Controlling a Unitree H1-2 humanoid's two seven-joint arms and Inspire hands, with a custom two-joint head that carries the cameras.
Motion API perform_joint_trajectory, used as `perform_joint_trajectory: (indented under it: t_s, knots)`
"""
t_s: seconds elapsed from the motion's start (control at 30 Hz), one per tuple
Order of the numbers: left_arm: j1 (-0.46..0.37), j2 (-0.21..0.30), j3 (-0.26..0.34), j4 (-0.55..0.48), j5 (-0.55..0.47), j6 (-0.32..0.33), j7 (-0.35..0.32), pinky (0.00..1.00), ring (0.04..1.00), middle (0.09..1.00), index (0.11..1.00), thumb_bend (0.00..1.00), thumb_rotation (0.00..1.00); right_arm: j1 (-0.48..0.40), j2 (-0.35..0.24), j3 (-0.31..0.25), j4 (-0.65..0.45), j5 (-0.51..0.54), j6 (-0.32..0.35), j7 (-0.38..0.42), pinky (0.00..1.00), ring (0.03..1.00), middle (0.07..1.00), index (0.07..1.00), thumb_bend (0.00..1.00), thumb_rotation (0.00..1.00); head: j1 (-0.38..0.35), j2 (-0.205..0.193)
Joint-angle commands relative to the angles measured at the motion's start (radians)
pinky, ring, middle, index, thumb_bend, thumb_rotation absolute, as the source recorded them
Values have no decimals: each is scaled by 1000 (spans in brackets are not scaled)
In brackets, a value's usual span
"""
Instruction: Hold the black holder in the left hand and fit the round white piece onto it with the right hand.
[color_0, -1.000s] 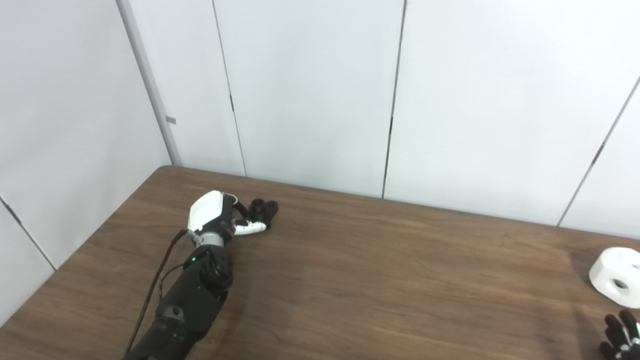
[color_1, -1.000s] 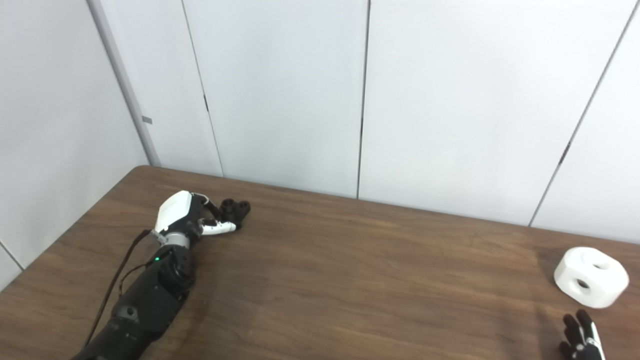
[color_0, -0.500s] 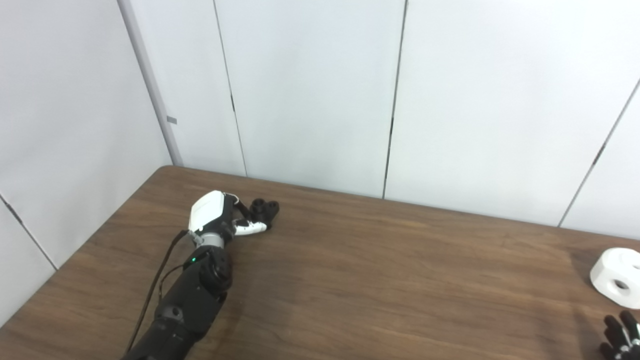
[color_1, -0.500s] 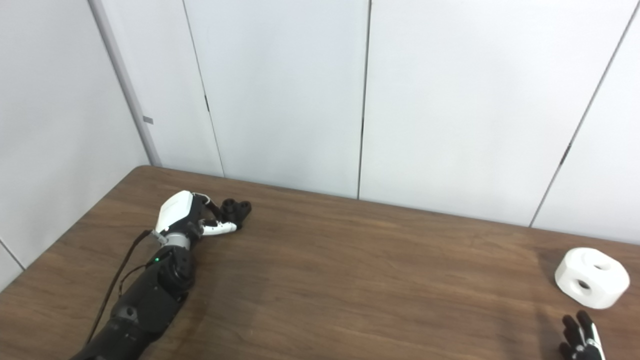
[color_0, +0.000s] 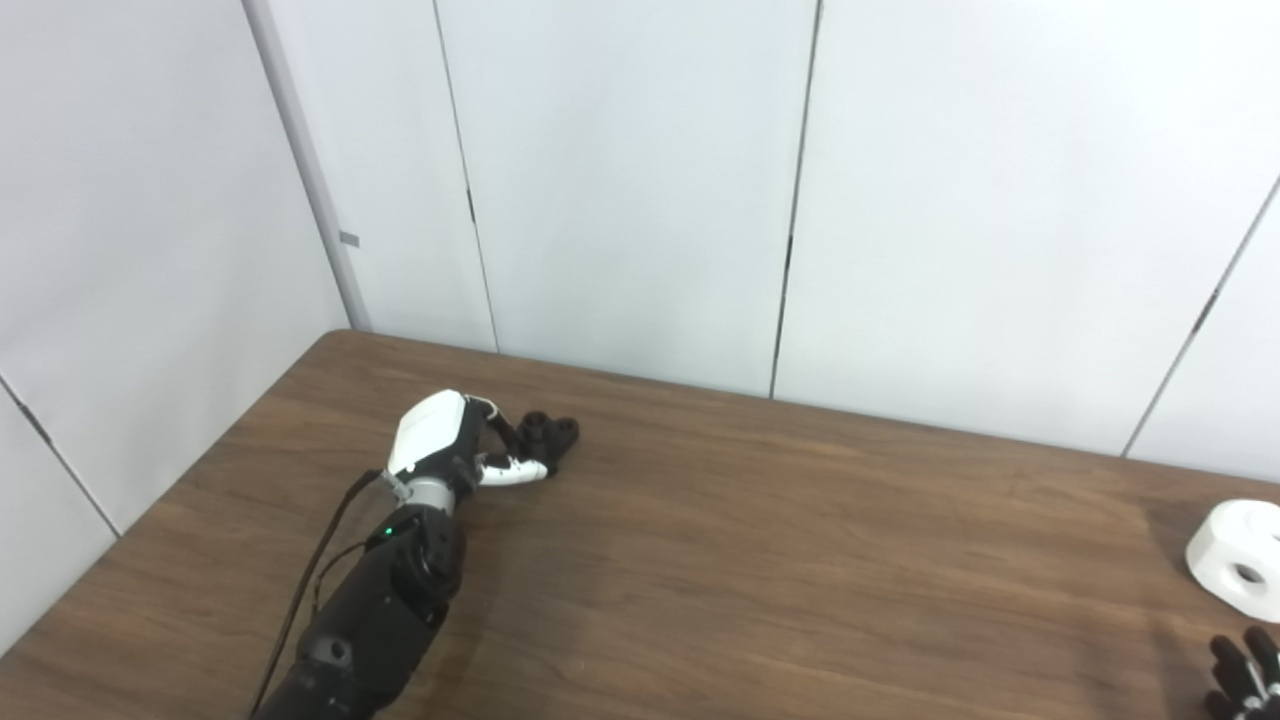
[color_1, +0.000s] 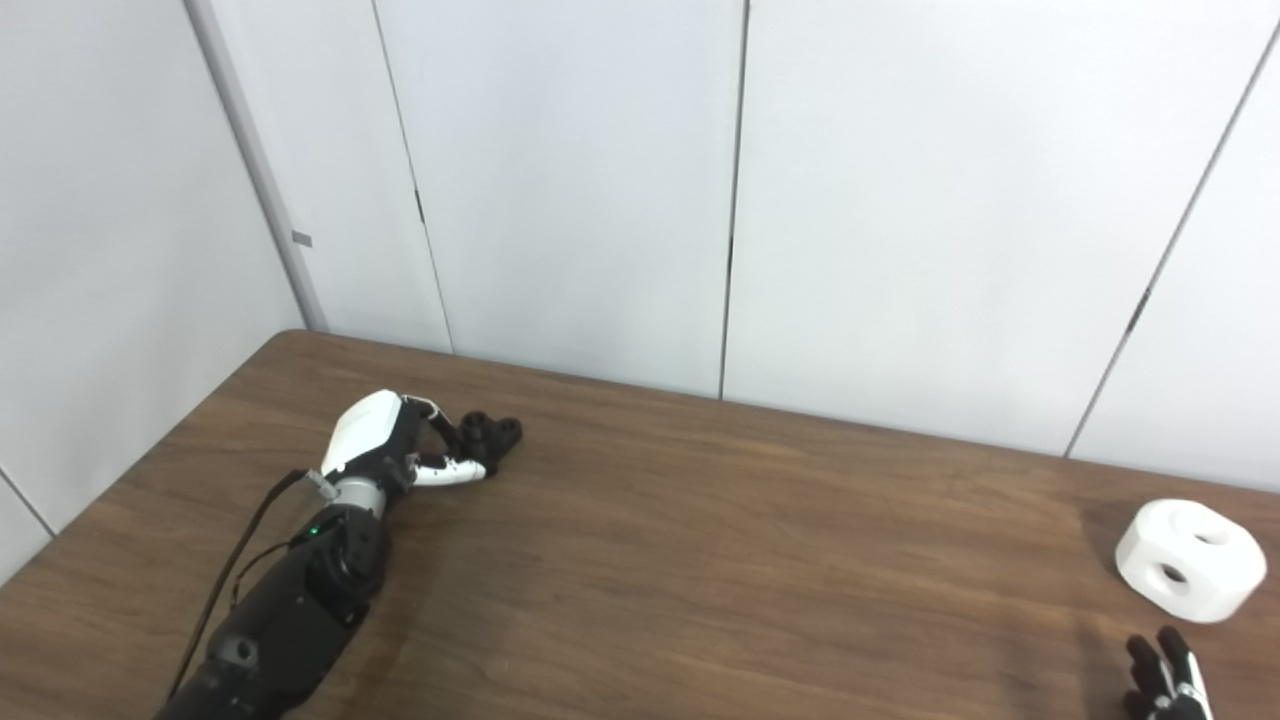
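Observation:
The black holder (color_0: 553, 436) lies on the brown table (color_0: 760, 570) at the far left. My left hand (color_0: 452, 450) is closed around its near side, with the white thumb under it, and the holder sits low over the table. The round white piece (color_1: 1190, 560), with holes in its top and side, rests on the table at the far right. My right hand (color_1: 1162, 682) shows only its fingertips at the bottom right corner. They are spread apart, empty, and a little short of the white piece.
White wall panels (color_0: 640, 180) stand right behind the table's far edge and along its left side. A black cable (color_0: 315, 580) runs along my left forearm.
The camera has shifted a little. My left hand and the black holder have moved slightly right and toward me together. The right hand's fingertips sit slightly lower in the picture.

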Motion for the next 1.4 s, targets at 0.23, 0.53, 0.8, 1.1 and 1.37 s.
perform_joint_trajectory:
  t_s: [0.23,0.53,0.8,1.1,1.37]
  knots:
    - [55,-25,-46,-157,23,-9,-51,1000,902,799,486,517,44,7,12,27,-37,-11,15,-14,1000,1000,967,1000,533,1000,-29,11]
    - [133,-47,-83,-328,59,5,-103,1000,900,812,487,518,44,12,18,44,-53,-22,34,-30,1000,1000,979,1000,484,1000,-80,31]
    - [216,-64,-138,-476,142,-20,-129,1000,902,807,486,518,46,15,25,61,-66,-41,46,-42,1000,1000,969,1000,497,1000,-142,58]
    - [299,-108,-195,-628,227,-25,-186,1000,911,809,486,519,45,18,39,84,-100,-61,80,-56,1000,1000,958,1000,506,1000,-208,94]
    - [363,-158,-242,-702,302,-51,-235,1000,909,805,486,519,46,18,46,108,-143,-100,132,-77,1000,1000,952,1000,550,999,-252,130]
